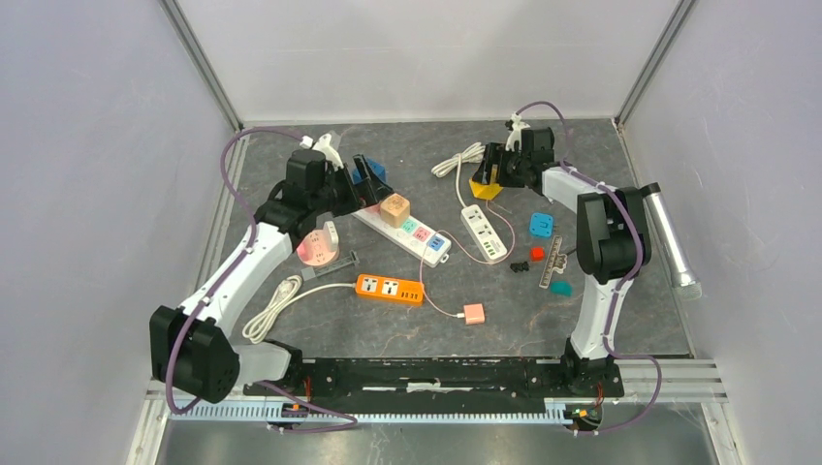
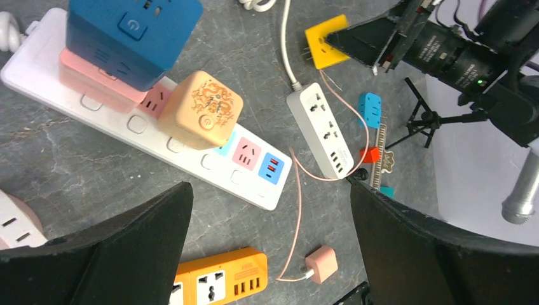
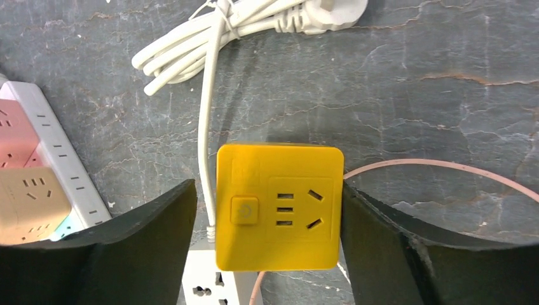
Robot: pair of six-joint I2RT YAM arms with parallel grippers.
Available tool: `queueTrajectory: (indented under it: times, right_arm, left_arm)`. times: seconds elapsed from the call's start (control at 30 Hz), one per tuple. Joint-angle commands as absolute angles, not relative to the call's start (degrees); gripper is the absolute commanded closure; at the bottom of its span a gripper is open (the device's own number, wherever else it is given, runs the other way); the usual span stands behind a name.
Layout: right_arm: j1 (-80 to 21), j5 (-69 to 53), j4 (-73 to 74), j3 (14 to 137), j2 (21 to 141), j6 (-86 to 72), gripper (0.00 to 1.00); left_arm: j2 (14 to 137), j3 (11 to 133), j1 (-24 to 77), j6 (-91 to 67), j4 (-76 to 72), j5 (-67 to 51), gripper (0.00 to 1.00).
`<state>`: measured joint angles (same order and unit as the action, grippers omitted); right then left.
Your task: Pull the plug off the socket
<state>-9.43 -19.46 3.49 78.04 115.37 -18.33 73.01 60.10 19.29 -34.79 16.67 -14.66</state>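
A yellow cube plug sits between my right gripper's open jaws. The right finger touches its side, and the left finger stands a small gap away. In the left wrist view the yellow plug lies tilted just beyond the cord end of the short white power strip, apart from it. My left gripper is open and empty above the far left end of a long white strip. That strip carries a tan cube plug and a blue cube on a pink adapter.
An orange strip, a pink charger on a thin cable, and a coiled white cord lie near the front. Small blue, red and teal pieces lie at the right. A silver cylinder lies by the right wall.
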Motion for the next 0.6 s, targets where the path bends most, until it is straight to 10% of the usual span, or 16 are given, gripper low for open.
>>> queueTrajectory:
  times: [0.0,0.57]
  right_arm:
    - [-9.05,-19.49,1.59,80.53,113.77,-15.95,0.13]
    - [-9.29,-12.63,3.13,77.62,100.57,-9.27,0.04]
  left_arm:
    - [70.35,59.11,19.02,-33.19,16.0,-11.69,0.0]
    - [70.46,55.87,18.87,-38.91,11.43,-6.38,0.0]
